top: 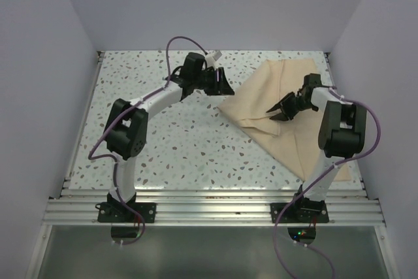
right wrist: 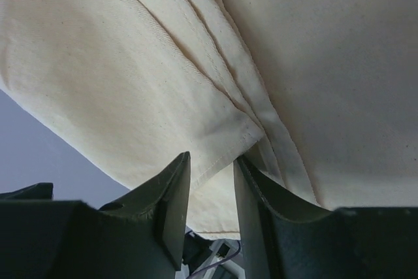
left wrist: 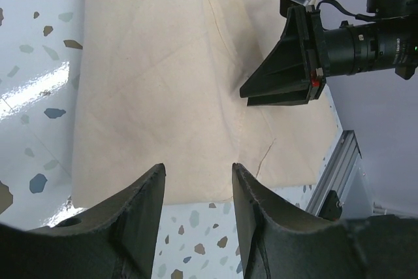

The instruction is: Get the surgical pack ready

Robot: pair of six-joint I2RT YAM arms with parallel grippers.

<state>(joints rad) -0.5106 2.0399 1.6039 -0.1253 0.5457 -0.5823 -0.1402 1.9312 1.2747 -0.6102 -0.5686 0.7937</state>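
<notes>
The surgical pack's tan cloth sheet (top: 261, 89) lies folded over itself on the right half of the table. My left gripper (top: 225, 86) hovers at the cloth's left corner. In the left wrist view its jaws (left wrist: 198, 171) stand open and hold nothing, above the cloth (left wrist: 150, 76) near its edge. My right gripper (top: 277, 110) sits low over the middle of the cloth, also seen from the left wrist (left wrist: 245, 93). Its jaws (right wrist: 212, 161) stand apart, with the hemmed corner of a folded layer (right wrist: 251, 132) right at the tips. Anything under the folds is hidden.
The speckled tabletop (top: 170, 142) stretches left of the cloth. White walls close in the back and both sides. An aluminium rail (top: 209, 207) runs along the near edge by the arm bases. A purple cable (top: 176, 47) loops over the left arm.
</notes>
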